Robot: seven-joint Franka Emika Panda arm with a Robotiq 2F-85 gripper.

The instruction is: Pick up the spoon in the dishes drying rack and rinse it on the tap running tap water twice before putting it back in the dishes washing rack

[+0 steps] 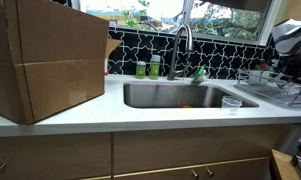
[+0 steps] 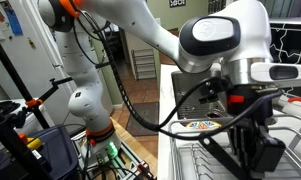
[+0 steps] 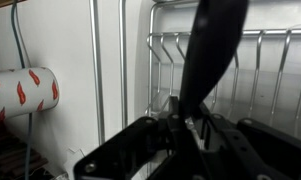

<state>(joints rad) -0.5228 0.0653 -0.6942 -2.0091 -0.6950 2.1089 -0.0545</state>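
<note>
In the wrist view my gripper is shut on a long black spoon, which rises from between the jaws towards the top of the picture. Behind it are the wires of the dish rack. In an exterior view the gripper hangs low over the rack; the spoon's handle slants out from the jaws there. In an exterior view the steel gooseneck tap stands behind the sink, with the rack to its right under the arm. Whether water runs I cannot tell.
A large cardboard box fills the counter left of the sink. Two green bottles stand by the tap's base. A small clear cup sits at the sink's right edge. A white roll with red marks lies beside the rack.
</note>
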